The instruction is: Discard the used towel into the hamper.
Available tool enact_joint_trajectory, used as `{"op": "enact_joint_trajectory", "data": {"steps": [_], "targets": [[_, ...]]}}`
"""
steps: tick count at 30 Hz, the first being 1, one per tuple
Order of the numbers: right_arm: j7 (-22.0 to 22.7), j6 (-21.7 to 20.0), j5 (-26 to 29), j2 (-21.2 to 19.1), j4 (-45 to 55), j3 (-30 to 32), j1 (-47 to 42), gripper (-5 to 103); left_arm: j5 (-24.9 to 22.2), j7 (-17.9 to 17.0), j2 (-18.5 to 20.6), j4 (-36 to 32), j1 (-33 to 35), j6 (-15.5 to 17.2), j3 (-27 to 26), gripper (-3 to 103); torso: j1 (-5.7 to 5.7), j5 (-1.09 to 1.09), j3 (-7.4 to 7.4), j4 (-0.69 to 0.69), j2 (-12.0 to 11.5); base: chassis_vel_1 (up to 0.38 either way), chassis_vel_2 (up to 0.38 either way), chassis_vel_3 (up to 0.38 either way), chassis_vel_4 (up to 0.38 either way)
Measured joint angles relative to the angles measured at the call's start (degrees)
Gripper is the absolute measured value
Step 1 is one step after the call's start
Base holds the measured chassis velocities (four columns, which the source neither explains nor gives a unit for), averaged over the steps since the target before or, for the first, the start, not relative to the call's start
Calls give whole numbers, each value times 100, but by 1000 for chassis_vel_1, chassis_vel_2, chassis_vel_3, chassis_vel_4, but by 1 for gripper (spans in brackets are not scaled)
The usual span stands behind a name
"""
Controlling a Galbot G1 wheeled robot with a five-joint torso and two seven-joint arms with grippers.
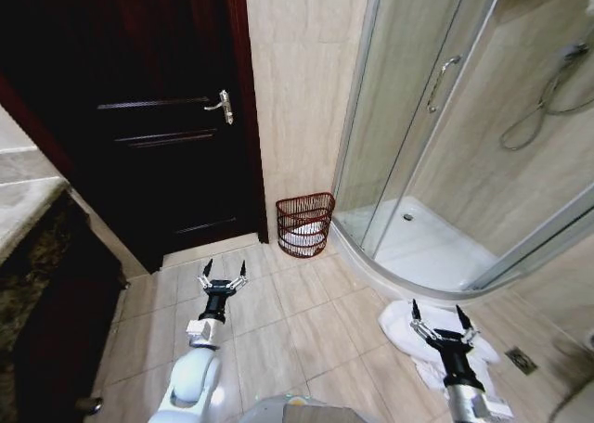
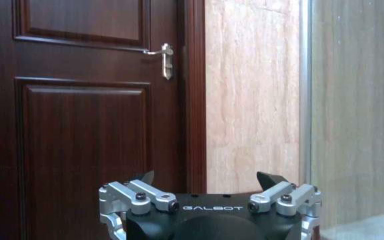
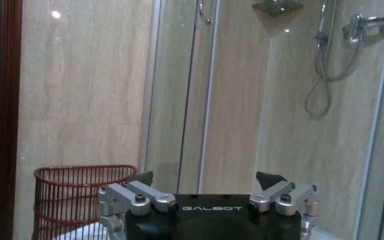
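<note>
We noted right gripper (image 1: 438, 318) splayed wide, empty, pointing forward, held well above the floor, not yet lined up for pickup of towel crumpled there. Hamper (image 1: 304, 223) well ahead, leftward, against wall. Left gripper (image 1: 224, 273) likewise spread, idle, nothing held.

A home bathroom: glass shower cabin (image 1: 445, 135), tiled floor (image 1: 306, 321), wooden door (image 1: 158, 117).
</note>
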Motion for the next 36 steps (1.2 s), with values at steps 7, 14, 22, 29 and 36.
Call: {"op": "enact_joint_trajectory", "data": {"steps": [7, 14, 22, 29, 36], "targets": [[-37, -3, 35, -3, -89, 68, -9, 100, 23, -23, 32, 157, -304, 130, 124, 100, 3, -1, 1, 0, -1, 9, -11, -13, 8], [-113, -72, 49, 38, -99, 164, -52, 100, 72, -62, 73, 184, -493, 221, 324, 100, 3, -2, 1, 0, -1, -6, -9, 9, 6], [-112, -117, 87, 32, -137, 173, 3, 100, 85, -82, 63, 243, -573, 242, 414, 100, 2, -2, 1, 0, -1, -131, -136, 123, 142], [-101, -97, 141, 22, -144, 227, -50, 100, 122, -92, 72, 218, -531, 288, 502, 100, 2, -3, 1, -1, -1, -234, -230, 228, 226], [41, 60, 226, -41, -116, 320, -179, 100, 332, -193, 1, 286, -696, 294, 754, 100, 2, -5, 1, -2, -1, -221, -218, 220, 211]]}}
